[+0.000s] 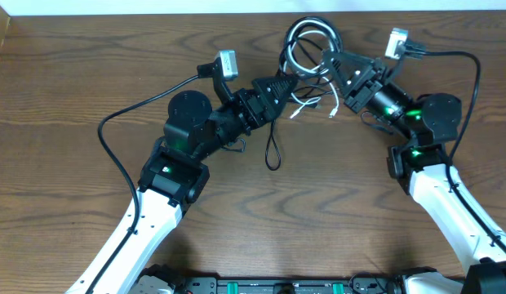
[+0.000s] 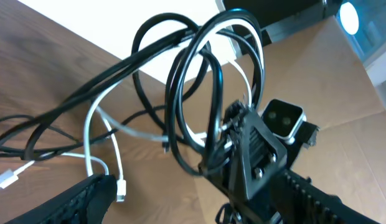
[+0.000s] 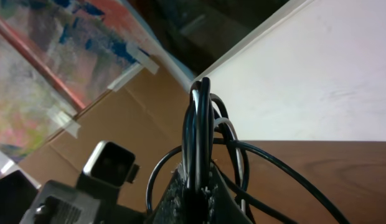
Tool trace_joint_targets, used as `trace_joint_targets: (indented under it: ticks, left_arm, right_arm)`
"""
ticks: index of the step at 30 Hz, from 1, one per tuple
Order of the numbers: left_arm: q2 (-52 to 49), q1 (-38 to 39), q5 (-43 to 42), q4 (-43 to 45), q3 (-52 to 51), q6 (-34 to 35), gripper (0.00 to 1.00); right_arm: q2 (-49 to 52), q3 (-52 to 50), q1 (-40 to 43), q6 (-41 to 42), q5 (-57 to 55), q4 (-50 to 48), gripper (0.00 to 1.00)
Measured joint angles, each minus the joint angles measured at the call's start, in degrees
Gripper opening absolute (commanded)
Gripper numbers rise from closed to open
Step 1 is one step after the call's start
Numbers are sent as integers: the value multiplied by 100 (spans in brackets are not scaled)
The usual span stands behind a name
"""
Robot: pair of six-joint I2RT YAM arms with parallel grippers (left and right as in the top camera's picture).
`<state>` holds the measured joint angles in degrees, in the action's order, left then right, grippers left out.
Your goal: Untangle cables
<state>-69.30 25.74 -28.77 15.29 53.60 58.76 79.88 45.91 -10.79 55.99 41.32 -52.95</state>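
The cables (image 1: 308,41) are a tangle of black loops with one white cord, held up over the table's far middle. The white cord's plug ends (image 1: 299,111) trail toward the front. My right gripper (image 1: 333,65) is shut on a bunch of black cable loops; in the right wrist view the loops (image 3: 198,118) stand upright between its fingers (image 3: 196,183). My left gripper (image 1: 290,84) is open just left of the tangle, facing the right gripper. In the left wrist view (image 2: 193,202) its jaws are spread, with the loops (image 2: 205,81) ahead and a white plug (image 2: 121,188) by its left finger.
A narrow black cable loop (image 1: 273,155) hangs below the left gripper. The robot's own thick cables (image 1: 122,122) arc over the table on both sides. The table's back edge (image 1: 155,16) is close behind the tangle. The two grippers are close together.
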Motion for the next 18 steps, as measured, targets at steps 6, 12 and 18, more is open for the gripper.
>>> trace_joint_targets:
  ticks: [6, 12, 18]
  left_arm:
    - [-11, 0, 173, 2, 0, 0, 83]
    - [-59, 0, 323, -2, 0, 0, 83]
    - [-68, 0, 516, -2, 0, 7, 65]
  right_arm:
    - [0, 0, -249, 146, 2, 0, 1]
    - [0, 0, -409, 238, 68, 2, 1]
    - [0, 0, -442, 308, 212, 2, 1]
